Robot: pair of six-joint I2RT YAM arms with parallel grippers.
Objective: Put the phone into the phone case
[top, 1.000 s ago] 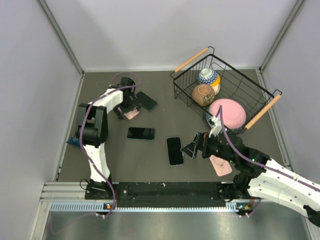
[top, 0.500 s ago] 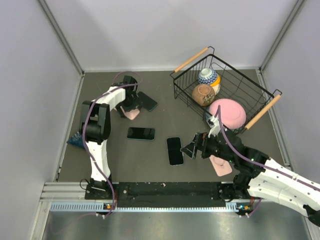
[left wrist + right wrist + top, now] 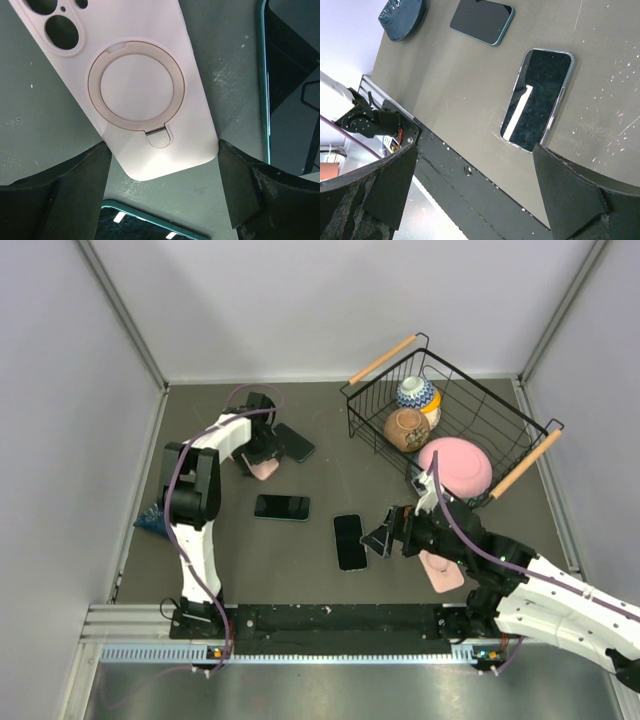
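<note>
1. From above: no phone is in a case yet, so the whole job is left to do. Your left gripper (image 3: 256,450) is at the pink phone case (image 3: 263,471), well left of the wire basket (image 3: 352,410). Your right gripper (image 3: 380,538) sits in front of the basket, just beside the black phone (image 3: 350,541). A far phone (image 3: 293,442) and a middle phone (image 3: 281,507) also lie left of the basket. A second pink case (image 3: 443,571) lies in front of it, under your right arm.
2. Left wrist: your fingers (image 3: 70,195) stand apart with the case's bottom end squeezed between them. The case lies back up, so I think you must flip it first. Other phones lie close beside it, so mind them.
3. Right wrist: your fingers (image 3: 570,195) are wide apart and hold nothing. The black phone lies flat below them with nothing on top.
</note>
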